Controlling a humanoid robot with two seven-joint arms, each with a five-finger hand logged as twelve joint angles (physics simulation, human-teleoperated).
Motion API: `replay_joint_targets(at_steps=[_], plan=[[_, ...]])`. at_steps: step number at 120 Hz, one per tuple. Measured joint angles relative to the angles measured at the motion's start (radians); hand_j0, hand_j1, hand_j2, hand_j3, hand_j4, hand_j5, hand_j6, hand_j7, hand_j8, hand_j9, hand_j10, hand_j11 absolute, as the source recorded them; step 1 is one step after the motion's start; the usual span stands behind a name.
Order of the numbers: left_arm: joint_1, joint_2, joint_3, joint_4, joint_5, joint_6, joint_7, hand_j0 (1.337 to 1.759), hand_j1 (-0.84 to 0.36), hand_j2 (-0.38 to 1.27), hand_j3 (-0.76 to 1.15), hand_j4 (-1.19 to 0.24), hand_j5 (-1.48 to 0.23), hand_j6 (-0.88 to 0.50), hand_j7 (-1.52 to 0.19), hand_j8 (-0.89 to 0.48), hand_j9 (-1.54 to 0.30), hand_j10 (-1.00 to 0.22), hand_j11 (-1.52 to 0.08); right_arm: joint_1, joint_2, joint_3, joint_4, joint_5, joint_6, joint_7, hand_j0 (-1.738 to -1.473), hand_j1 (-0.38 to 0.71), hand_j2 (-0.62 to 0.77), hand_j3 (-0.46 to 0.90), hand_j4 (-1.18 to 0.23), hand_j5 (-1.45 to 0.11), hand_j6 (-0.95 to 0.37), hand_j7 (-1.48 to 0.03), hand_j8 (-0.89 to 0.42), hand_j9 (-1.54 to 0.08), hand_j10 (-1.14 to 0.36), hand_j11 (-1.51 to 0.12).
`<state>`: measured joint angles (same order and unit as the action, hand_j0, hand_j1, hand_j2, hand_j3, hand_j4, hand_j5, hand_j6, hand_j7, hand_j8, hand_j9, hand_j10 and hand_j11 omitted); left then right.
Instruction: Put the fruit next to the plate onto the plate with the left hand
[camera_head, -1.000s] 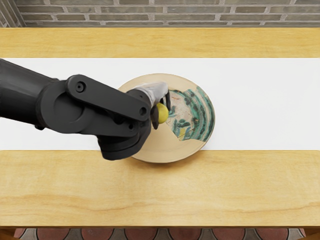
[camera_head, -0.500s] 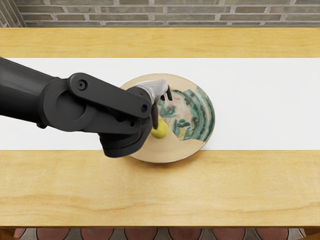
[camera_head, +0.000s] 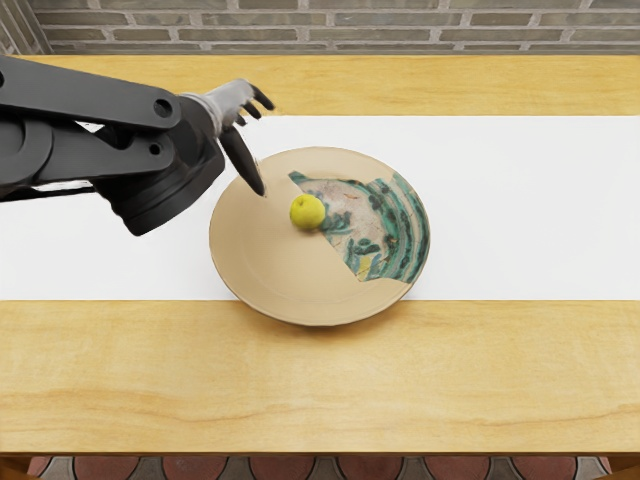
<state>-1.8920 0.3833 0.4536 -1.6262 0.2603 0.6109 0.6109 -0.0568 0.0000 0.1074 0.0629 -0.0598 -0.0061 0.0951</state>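
Note:
A small yellow-green fruit lies on the round tan plate, near its middle, at the edge of the green painted pattern. My left hand hangs above and to the upper left of the plate, fingers spread and holding nothing, thumb pointing down toward the plate's rim. Its dark arm comes in from the left edge. The right arm does not show.
The plate sits on a white runner that crosses the wooden table. A brick wall stands behind the table's far edge.
The left hand let go of the fruit, which now rests on the plate. The hand then rose and drew back to the upper left, off the plate.

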Motion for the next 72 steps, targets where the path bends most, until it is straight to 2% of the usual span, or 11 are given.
replay_joint_targets(at_steps=[8, 14, 47, 60, 66, 72], plan=[[0.039, 0.046, -0.056, -0.001, 0.002, -0.015, -0.001, 1.658, 0.04, 0.05, 0.0, -0.26, -0.34, -0.26, -0.34, -0.26, -0.34, -0.26, -0.34, 0.0, 0.0, 0.0, 0.0, 0.0, 0.0, 0.0, -1.658, -0.3, -0.01, 0.0, -0.04, -0.05, -0.04, -0.05, -0.04, -0.05, -0.04, -0.05], [0.081, 0.1, -0.101, 0.0, 0.002, -0.061, -0.018, 1.658, 0.04, 0.05, 0.0, -0.26, -0.34, -0.26, -0.34, -0.26, -0.34, -0.26, -0.34, 0.0, 0.0, 0.0, 0.0, 0.0, 0.0, 0.0, -1.658, -0.3, -0.01, 0.0, -0.04, -0.05, -0.04, -0.05, -0.04, -0.05, -0.04, -0.05], [0.365, 0.363, -0.412, 0.003, 0.003, -0.485, -0.139, 1.658, 0.04, 0.05, 0.0, -0.26, -0.33, -0.26, -0.33, -0.26, -0.33, -0.26, -0.33, 0.0, 0.0, 0.0, 0.0, 0.0, 0.0, 0.0, -1.658, -0.3, -0.01, 0.0, -0.04, -0.05, -0.04, -0.05, -0.04, -0.05, -0.04, -0.05], [0.468, 0.425, -0.52, 0.004, 0.003, -0.625, -0.181, 1.658, 0.04, 0.05, 0.0, -0.26, -0.33, -0.26, -0.33, -0.26, -0.33, -0.26, -0.33, 0.0, 0.0, 0.0, 0.0, 0.0, 0.0, 0.0, -1.658, -0.3, -0.01, 0.0, -0.04, -0.05, -0.04, -0.05, -0.04, -0.05, -0.04, -0.05], [0.537, 0.455, -0.576, 0.007, 0.003, -0.687, -0.198, 1.658, 0.04, 0.05, 0.0, -0.26, -0.33, -0.26, -0.33, -0.26, -0.33, -0.26, -0.33, 0.0, 0.0, 0.0, 0.0, 0.0, 0.0, 0.0, -1.658, -0.3, -0.01, 0.0, -0.04, -0.05, -0.04, -0.05, -0.04, -0.05, -0.04, -0.05], [0.637, 0.47, -0.652, 0.01, 0.004, -0.755, -0.208, 1.658, 0.04, 0.05, 0.0, -0.26, -0.33, -0.26, -0.33, -0.26, -0.33, -0.26, -0.33, 0.0, 0.0, 0.0, 0.0, 0.0, 0.0, 0.0, -1.658, -0.3, -0.01, 0.0, -0.04, -0.05, -0.04, -0.05, -0.04, -0.05, -0.04, -0.05]])
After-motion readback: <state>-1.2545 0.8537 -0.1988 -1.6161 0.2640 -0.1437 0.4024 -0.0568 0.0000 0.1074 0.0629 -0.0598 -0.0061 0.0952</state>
